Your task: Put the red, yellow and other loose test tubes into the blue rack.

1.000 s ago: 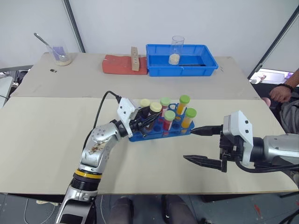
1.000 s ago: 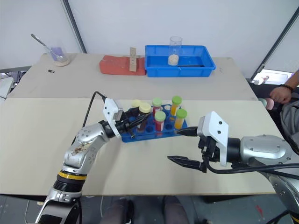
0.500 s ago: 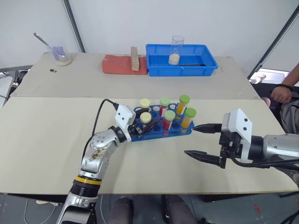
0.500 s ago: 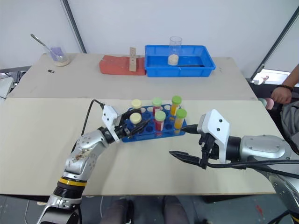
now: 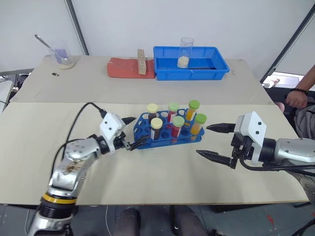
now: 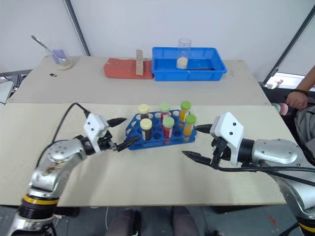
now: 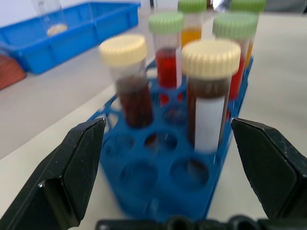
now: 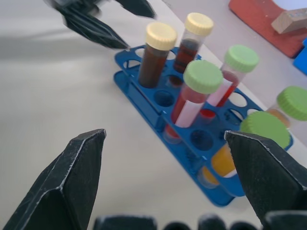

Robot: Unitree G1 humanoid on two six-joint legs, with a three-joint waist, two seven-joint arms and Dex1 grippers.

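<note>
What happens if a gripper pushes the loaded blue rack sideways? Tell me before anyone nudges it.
The blue rack would probably slide on the smooth table rather than tip, being low and wide. Its six capped tubes stand well above the holes, so they may wobble. It looks like light plastic, so a gentle push should do.

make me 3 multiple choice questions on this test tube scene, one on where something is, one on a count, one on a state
1. Where is the tall glass cylinder?
A. in the blue tray
B. in the blue rack
C. on the red block

2. How many tubes in the rack have cream caps?
A. none
B. two
C. four

3. How is the left gripper?
A. shut on a tube
B. open, holding nothing
C. shut, resting on the table

Answers:
1 A, it stands inside the tray at the far side of the table.
2 B, two cream caps stand at the rack's left end, beside four green caps.
3 B, its fingers are spread beside the rack with nothing between them.
</note>
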